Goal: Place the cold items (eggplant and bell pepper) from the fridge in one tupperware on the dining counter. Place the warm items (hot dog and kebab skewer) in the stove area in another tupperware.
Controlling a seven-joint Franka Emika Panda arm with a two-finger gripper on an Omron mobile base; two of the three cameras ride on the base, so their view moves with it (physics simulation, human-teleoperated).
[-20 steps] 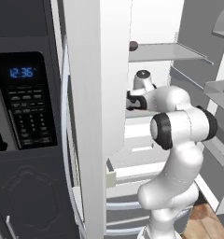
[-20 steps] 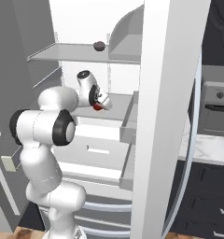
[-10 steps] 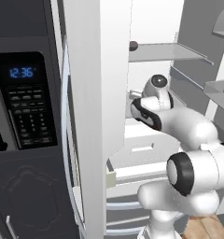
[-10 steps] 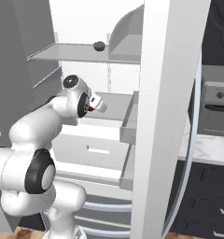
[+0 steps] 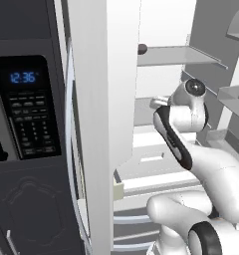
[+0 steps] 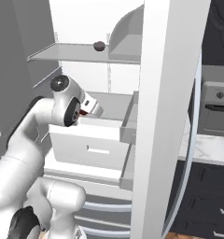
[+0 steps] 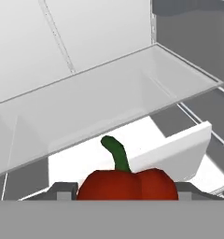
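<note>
1 red bell pepper (image 7: 128, 184) sits right at the gripper (image 7: 125, 192) in the hand view, between the 2 grey finger bases, with 1 green stem curling away from the hand; the pepper's long axis runs across the gripper's own line of sight, stem end toward the top of the frame; the jaws stand fairly wide and look clamped on the pepper's 2 sides, though the contact itself is hidden at the frame's lower edge. In the right base view a small patch of red shows at the gripper (image 6: 88, 106), just above the open white drawer (image 6: 93, 148) of the fridge; the pepper is inside the fridge cavity, above that drawer and below the glass shelf (image 6: 81, 55). On that shelf lies 1 small dark round object (image 6: 99, 45), too small to identify; it is well above the drawer and apart from the gripper. Taking the drawer as the landmark: 1 white arm reaches in over it; 1 white fridge door edge (image 6: 167, 116) stands beside it; beyond that door edge, 1 oven front (image 6: 216, 112) shows. In the left base view, 1 microwave panel (image 5: 27, 107) with a blue clock display lies on the far side of the door from the drawer.
</note>
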